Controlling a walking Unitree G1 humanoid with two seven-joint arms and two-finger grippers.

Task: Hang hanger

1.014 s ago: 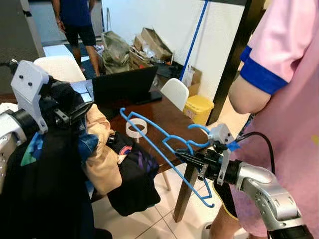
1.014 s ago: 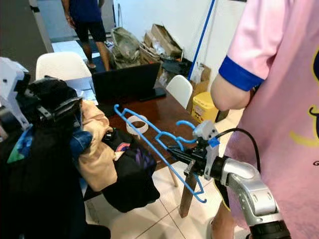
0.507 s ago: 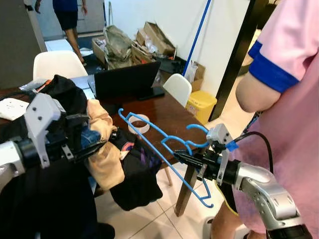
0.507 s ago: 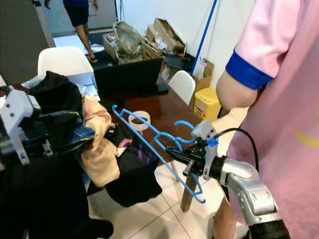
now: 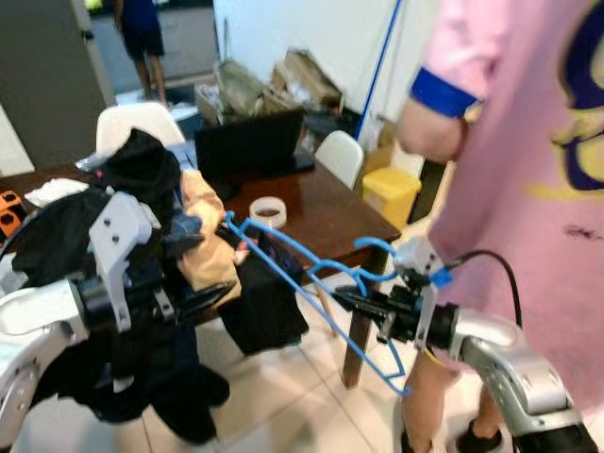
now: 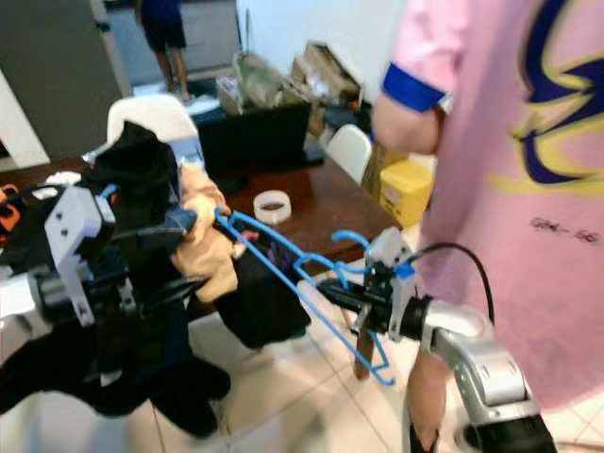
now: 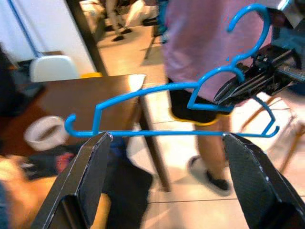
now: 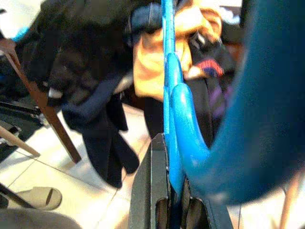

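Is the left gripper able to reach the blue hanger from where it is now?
Probably yes. The left gripper is open and faces the blue hanger, which the right gripper holds near the hook. The long lower bar lies bare ahead of the fingers, and nothing blocks it.

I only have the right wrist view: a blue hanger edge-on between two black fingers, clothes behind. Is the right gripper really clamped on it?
Observer: Yes. The right gripper is shut on the hanger near its neck; the hook points up.
Operator: Where is the left gripper?
Observer: The left gripper is open, with the hanger's bottom bar beyond its fingertips.
Operator: What are the clothes resting on?
Observer: They are piled on a brown table, partly hanging over its edge.
Operator: Anyone close?
Observer: A person in a pink shirt stands right beside the right arm.
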